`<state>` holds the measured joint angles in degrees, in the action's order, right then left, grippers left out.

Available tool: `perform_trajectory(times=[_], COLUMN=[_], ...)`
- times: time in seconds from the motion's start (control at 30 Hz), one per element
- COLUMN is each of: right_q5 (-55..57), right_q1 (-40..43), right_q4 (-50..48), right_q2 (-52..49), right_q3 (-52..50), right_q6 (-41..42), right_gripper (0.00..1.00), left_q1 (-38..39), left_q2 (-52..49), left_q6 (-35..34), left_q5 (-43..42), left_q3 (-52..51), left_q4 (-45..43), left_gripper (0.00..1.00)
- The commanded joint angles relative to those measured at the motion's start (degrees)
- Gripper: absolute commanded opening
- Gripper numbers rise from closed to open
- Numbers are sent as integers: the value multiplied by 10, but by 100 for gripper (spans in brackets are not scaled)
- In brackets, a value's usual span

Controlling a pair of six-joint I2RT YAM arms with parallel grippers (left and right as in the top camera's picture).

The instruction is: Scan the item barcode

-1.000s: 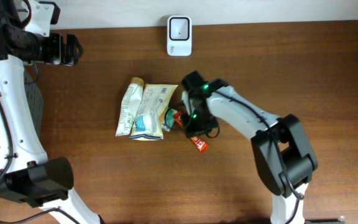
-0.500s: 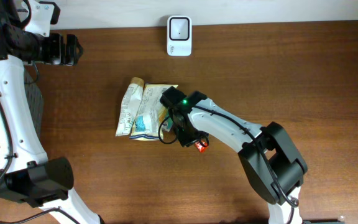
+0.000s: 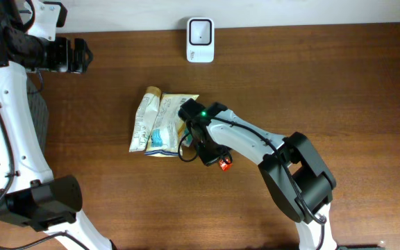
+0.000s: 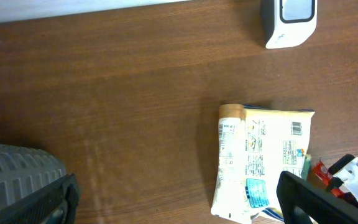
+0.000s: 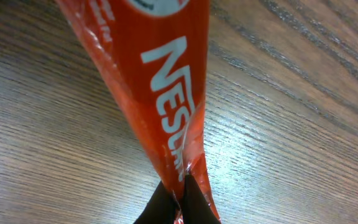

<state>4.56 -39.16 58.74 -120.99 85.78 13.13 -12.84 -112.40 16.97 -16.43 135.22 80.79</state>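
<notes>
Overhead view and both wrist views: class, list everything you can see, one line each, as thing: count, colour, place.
scanner: one, white, far edge of the table, centre
narrow packet: one, cream with a tan top, mid-table
wide packet: one, pale yellow with blue print, touching the narrow packet, between it and the sachet
sachet: one, red with white lettering, beside the wide packet
table: one, brown wood, under everything
left end effector: one, black, open and holding nothing, far left corner
right end effector: one, black, shut on the sachet's end
</notes>
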Motion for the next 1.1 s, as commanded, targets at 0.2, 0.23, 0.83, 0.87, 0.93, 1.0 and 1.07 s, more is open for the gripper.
perform_trajectory(times=[0.2,0.23,0.83,0.87,0.93,1.0,1.07], right_q5=[-505,-585,-935,-935,-935,-935,-935], right_q1=[89,121,214,221,247,280,294], right_q4=[36,51,74,69,68,68,69], right_q2=[153,181,309,321,345,370,376], right_q3=[69,69,72,74,87,103,103], right_q6=[-231,-276,-474,-472,-472,-472,-472], right_gripper=[4,4,4,4,4,4,4], left_q1=[-2,-2,-2,-2,-2,-2,-2], left_q2=[10,10,10,10,10,10,10], left_q6=[7,7,7,7,7,7,7], left_q5=[-1,-1,-1,-1,-1,-1,-1], left_q3=[3,3,3,3,3,3,3], left_q4=[-1,-1,-1,-1,-1,-1,-1], left_gripper=[99,99,99,99,99,99,99])
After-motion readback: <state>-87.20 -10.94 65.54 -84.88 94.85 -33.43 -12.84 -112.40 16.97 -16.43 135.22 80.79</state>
